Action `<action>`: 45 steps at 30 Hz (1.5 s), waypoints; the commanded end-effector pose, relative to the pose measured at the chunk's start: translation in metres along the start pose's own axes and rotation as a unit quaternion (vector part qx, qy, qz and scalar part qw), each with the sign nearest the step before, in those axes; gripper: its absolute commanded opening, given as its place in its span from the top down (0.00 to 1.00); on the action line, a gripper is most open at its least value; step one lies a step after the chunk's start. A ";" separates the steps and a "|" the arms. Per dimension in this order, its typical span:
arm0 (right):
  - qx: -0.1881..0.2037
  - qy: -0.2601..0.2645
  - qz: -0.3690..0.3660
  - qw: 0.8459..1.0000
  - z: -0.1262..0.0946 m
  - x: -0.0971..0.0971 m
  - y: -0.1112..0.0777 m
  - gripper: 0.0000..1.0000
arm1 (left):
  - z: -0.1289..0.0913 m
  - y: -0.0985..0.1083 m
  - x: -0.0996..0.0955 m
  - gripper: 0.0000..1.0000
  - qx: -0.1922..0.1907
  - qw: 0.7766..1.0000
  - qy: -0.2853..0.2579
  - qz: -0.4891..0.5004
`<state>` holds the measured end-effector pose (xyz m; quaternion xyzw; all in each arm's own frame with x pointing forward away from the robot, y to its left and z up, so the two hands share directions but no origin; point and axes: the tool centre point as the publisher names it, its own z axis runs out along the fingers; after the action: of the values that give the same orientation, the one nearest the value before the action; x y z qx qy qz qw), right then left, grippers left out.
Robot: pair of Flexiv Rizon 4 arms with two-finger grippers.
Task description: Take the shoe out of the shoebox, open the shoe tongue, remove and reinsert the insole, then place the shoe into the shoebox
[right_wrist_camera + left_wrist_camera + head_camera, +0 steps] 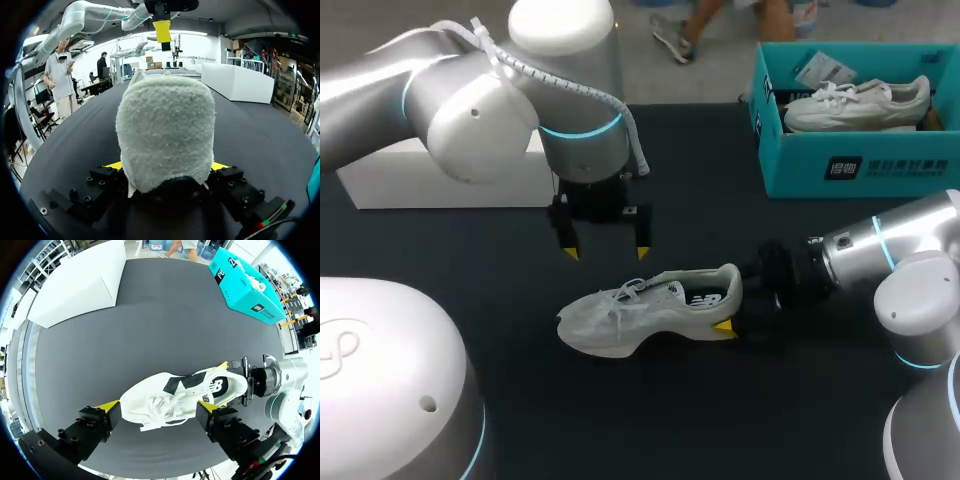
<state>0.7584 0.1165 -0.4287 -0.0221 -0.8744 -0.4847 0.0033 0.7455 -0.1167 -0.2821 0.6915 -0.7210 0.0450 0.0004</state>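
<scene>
A white sneaker (640,315) stands on its sole on the black table, toe toward my left and heel toward my right. My right gripper (732,312) comes in low from the right and is shut on the heel. In the right wrist view the fuzzy heel (165,130) fills the space between the yellow-tipped fingers (114,165). My left gripper (606,252) hangs open just above and behind the laces, pointing down. In the left wrist view the shoe (175,395) lies between its spread fingers (106,406) without touching them.
A teal shoebox (860,165) stands at the back right with a second white shoe (855,105) inside. A white box (440,180) sits at the back left. Bare black table (680,210) lies between the boxes and in front of the sneaker.
</scene>
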 end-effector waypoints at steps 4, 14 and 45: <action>0.002 0.000 0.001 1.000 0.005 -0.003 -0.003 1.00 | 0.018 0.000 0.028 0.00 -0.009 1.000 -0.010 -0.005; 0.002 0.000 0.001 1.000 0.005 -0.003 -0.003 1.00 | 0.042 0.008 0.057 0.00 -0.009 0.999 -0.031 0.007; 0.002 0.000 0.001 1.000 0.005 -0.003 -0.003 1.00 | 0.089 0.005 0.061 0.00 0.021 0.992 -0.119 -0.021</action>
<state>0.7585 0.1167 -0.4287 -0.0221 -0.8744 -0.4847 0.0034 0.7421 -0.1855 -0.3654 0.7063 -0.7005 -0.0222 -0.0996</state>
